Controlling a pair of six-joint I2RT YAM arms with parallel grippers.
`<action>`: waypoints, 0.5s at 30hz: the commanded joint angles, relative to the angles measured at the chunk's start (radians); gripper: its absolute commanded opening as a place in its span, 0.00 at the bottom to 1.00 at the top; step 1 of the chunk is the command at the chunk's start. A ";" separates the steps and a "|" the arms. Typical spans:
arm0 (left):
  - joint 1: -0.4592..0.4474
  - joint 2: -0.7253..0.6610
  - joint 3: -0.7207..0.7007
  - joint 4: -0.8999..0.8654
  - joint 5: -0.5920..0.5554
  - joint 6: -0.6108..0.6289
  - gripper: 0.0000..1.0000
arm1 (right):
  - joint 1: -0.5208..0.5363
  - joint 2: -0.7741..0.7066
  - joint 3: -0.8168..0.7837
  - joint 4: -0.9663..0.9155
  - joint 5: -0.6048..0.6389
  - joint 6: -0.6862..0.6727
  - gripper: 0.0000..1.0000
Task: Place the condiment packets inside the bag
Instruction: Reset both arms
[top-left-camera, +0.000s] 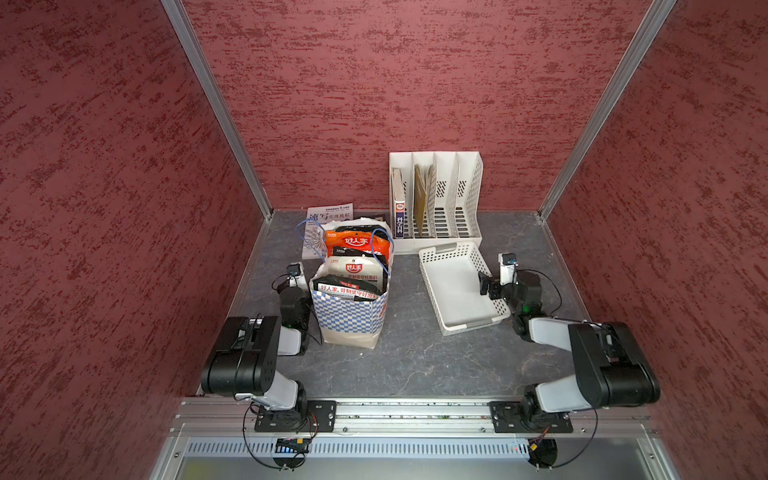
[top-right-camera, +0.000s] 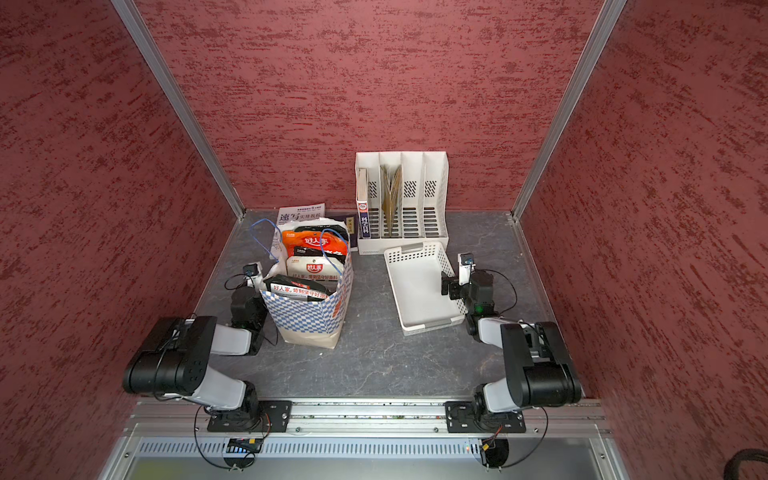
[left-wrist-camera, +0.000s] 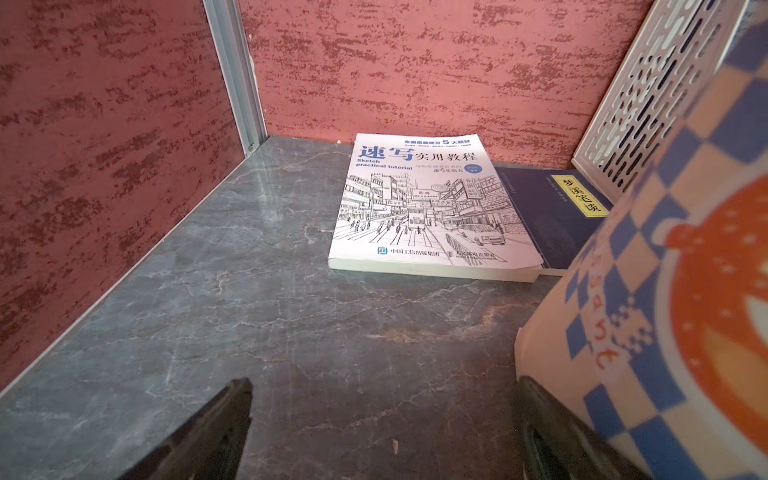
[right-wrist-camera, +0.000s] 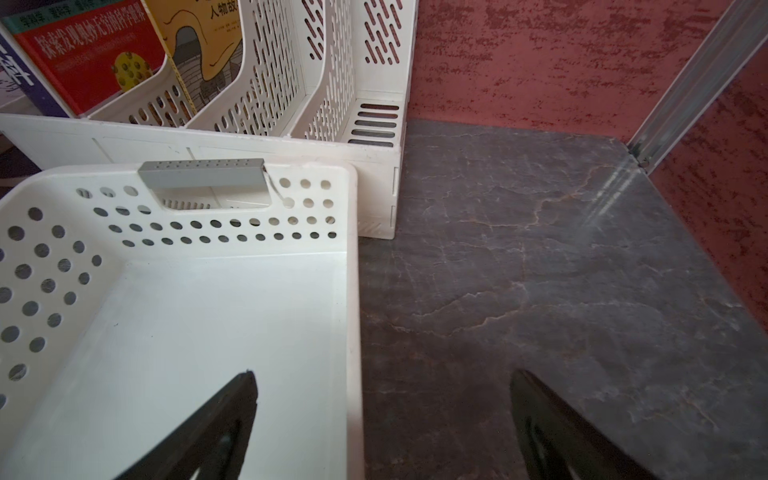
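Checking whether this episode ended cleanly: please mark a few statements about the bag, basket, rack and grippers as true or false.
1. The condiment packets sit inside the bag. True.
2. The white basket holds two packets. False: it is empty.
3. The left gripper and right gripper are open, holding nothing. True.
4. Every slot of the file rack holds books. False: only two slots do; the other two are empty.
5. The sketch book stands upright in the bag. False: it lies flat on the table behind the bag.
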 joint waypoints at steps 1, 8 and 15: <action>0.002 -0.005 0.104 -0.083 0.029 -0.013 1.00 | -0.017 0.036 -0.018 0.156 0.048 0.046 0.99; -0.009 0.006 0.112 -0.098 -0.004 -0.011 1.00 | -0.030 0.040 -0.004 0.131 0.029 0.058 0.99; -0.017 0.006 0.114 -0.100 -0.013 -0.005 1.00 | -0.030 0.039 -0.008 0.135 0.030 0.057 0.99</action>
